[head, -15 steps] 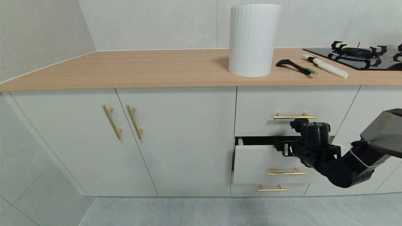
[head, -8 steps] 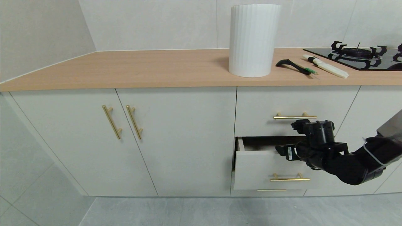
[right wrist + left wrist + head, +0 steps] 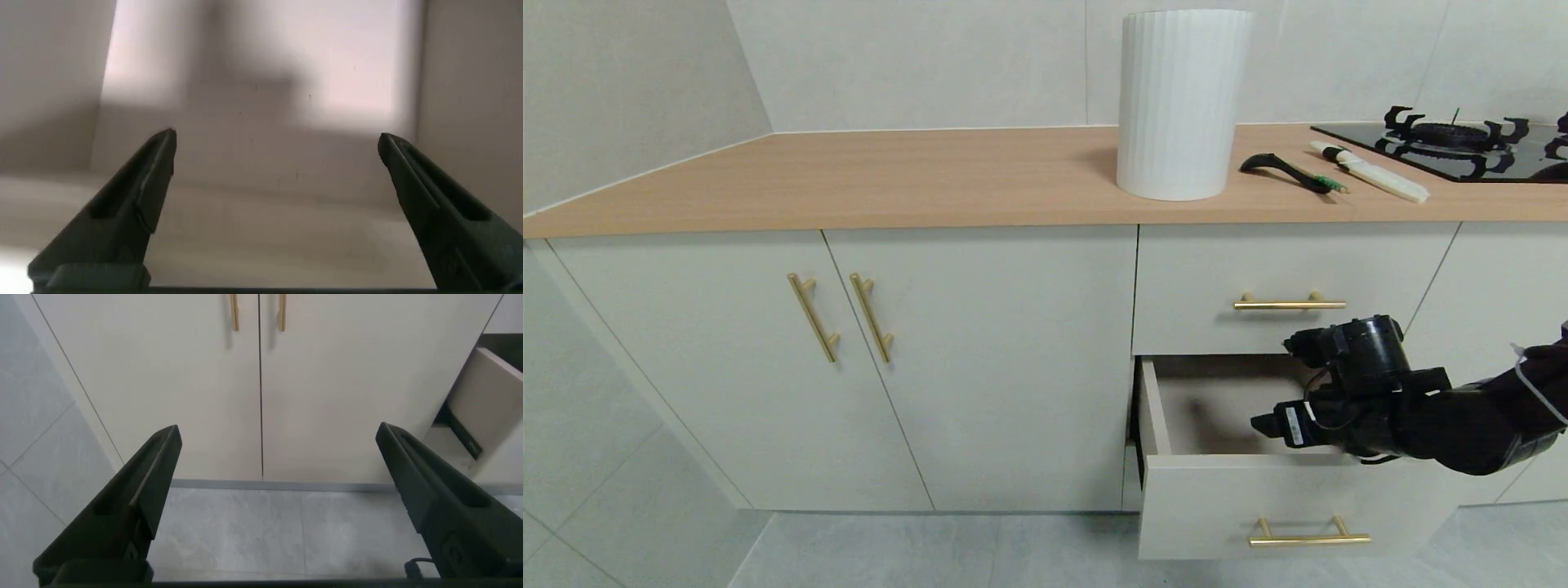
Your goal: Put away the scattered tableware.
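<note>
Wood countertop (image 3: pixel 890 175) over pale cabinets, tiled wall behind.

Change over the last second: the middle drawer (image 3: pixel 1217 494) went from a narrow gap to well pulled out, and its bare pale floor is now visible. The right arm drew back with it, toward the near side.

Right gripper (image 3: pixel 1270 426) sits just inside the drawer, behind the front panel. Its fingers are spread and clamp nothing; the right wrist view has the right gripper (image 3: pixel 276 139) looking at the drawer's inner wall. Whether it touches the panel: cannot tell.

Left gripper (image 3: pixel 278 433) also spread and empty, low on the left, facing the cabinet doors (image 3: pixel 261 376).

Tableware not yet moved: black spoon (image 3: pixel 1286 171) and long white utensil (image 3: pixel 1372 173) lie side by side on the counter's right, between the ribbed white canister (image 3: pixel 1183 102) and the hob (image 3: pixel 1454 147).

Judgement: the drawer is still being opened; pulling it further out comes next.
</note>
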You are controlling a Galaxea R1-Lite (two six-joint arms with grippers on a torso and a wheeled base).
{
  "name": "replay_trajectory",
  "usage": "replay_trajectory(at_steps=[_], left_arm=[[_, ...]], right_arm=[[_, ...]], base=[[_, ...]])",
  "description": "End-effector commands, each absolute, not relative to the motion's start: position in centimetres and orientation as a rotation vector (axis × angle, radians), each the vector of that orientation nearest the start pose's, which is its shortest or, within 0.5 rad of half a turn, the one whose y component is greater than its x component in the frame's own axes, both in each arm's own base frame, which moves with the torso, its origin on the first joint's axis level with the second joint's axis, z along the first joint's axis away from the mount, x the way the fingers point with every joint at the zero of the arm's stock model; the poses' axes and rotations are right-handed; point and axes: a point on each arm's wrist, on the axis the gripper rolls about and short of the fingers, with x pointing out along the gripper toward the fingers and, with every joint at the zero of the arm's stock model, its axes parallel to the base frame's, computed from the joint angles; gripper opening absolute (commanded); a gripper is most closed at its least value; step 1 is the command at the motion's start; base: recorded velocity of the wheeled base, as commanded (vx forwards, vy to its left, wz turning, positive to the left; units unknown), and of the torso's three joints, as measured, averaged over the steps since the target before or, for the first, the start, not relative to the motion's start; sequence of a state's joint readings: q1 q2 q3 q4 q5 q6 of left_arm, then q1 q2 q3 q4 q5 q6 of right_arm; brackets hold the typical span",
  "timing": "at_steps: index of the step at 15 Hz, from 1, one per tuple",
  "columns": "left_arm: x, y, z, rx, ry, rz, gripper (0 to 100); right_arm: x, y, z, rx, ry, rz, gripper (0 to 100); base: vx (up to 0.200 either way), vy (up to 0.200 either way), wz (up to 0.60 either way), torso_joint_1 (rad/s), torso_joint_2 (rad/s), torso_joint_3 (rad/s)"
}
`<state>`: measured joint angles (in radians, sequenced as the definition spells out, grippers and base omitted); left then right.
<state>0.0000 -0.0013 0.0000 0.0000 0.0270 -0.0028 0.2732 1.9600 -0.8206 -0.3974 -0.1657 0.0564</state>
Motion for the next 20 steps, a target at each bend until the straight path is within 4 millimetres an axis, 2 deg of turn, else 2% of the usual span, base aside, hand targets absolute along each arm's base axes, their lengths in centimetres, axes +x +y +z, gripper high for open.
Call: replay_trajectory(at_steps=[1,3,11,20], left_arm=[[-2.3,0.1,7.5,-0.003,0.0,0.028,100],[-2.3,0.1,7.5,-0.003,0.0,0.028,100],[-2.3,0.1,7.5,-0.003,0.0,0.028,100],[-2.3,0.1,7.5,-0.003,0.0,0.028,100]], right_arm=[[31.3,8.5,9.7,-0.097,0.705,0.095,100],[30.3,8.3,10.3,-0.114,0.766,0.133,100],[28.1,8.5,10.5,-0.236,0.925,0.187,100],[24.5,8.3,11.5,-0.413,1.147,0.27,100]], base=[[0.0,0.0,0.0,0.0,0.0,0.0],[0.0,0.0,0.0,0.0,0.0,0.0],[0.0,0.0,0.0,0.0,0.0,0.0],[0.0,0.0,0.0,0.0,0.0,0.0]])
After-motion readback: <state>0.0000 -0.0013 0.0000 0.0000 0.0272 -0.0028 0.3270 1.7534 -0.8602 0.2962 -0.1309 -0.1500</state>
